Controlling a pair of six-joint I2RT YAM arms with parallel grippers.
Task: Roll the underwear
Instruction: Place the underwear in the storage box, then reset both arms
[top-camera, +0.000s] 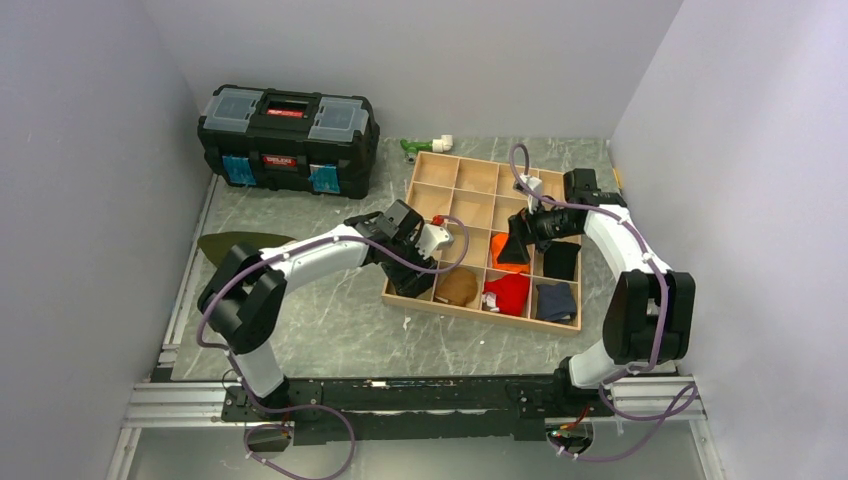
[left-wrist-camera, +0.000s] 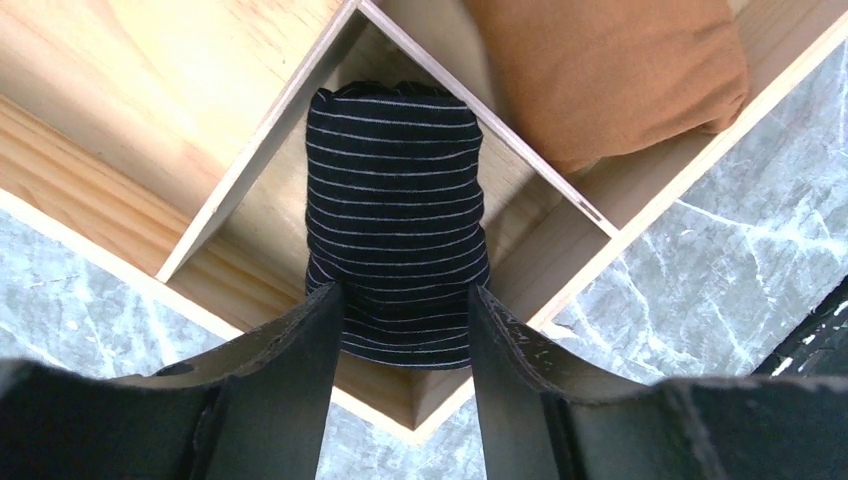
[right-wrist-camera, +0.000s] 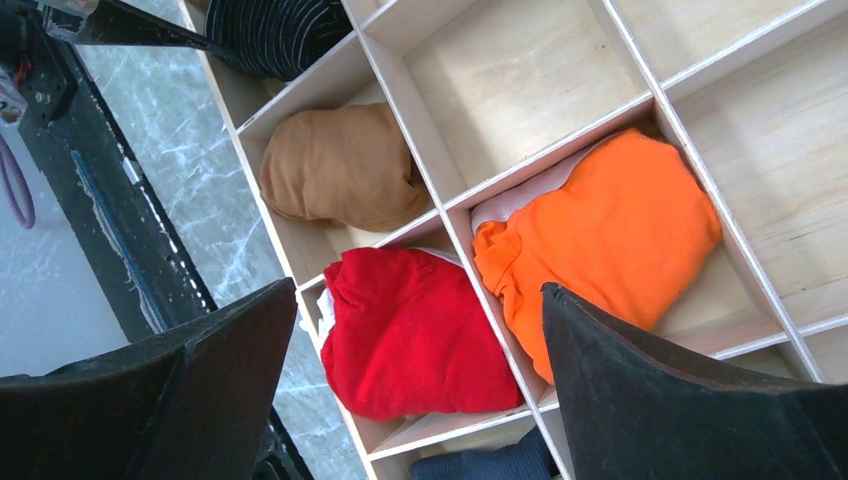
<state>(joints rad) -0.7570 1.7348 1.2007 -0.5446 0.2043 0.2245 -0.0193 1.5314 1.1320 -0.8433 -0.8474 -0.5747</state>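
Underwear (left-wrist-camera: 395, 200), black grey-striped knit, lay rolled in the wooden compartment tray (left-wrist-camera: 150, 80); rolling looked done. Whether the left gripper (left-wrist-camera: 405, 300) gripped it was unclear; the right gripper (right-wrist-camera: 418, 300) gaped empty.

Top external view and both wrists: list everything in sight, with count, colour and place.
underwear: 1, black with grey stripes, rolled in tray's near-left compartment
tray: 1, pale wood, gridded, table centre-right
cloth bundles: 5, brown, red, orange, navy, black, in tray's two nearest rows
toolbox: 1, black, far left
garment: 1, olive, table's left edge
small item: 1, green and white, behind tray
table: 1, grey marble
left tool: 1, black, straddling underwear, grip unclear
right tool: 1, black, open above red and orange bundles
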